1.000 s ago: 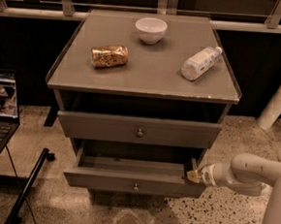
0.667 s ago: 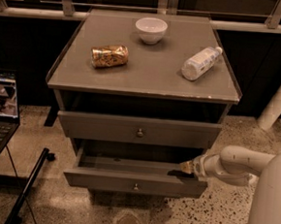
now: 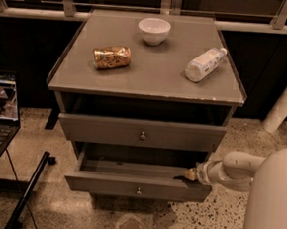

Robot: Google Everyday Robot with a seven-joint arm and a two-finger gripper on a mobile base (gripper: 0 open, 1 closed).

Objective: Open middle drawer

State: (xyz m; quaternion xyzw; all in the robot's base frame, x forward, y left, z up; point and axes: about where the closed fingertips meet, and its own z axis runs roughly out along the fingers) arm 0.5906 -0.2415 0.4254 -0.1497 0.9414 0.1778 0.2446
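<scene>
Jaw state indiscernible; gripper (image 3: pixel 187 175) right of lower centre, at right inner edge of pulled-out wide grey middle drawer (image 3: pixel 108 184).

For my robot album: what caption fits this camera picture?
Robot hand at the right corner of the pulled-out middle drawer.

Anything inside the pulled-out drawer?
The middle drawer shows only a bare strip of floor, with no items visible. The gripper sits at its right front corner. Its back is hidden under the drawer above.
</scene>
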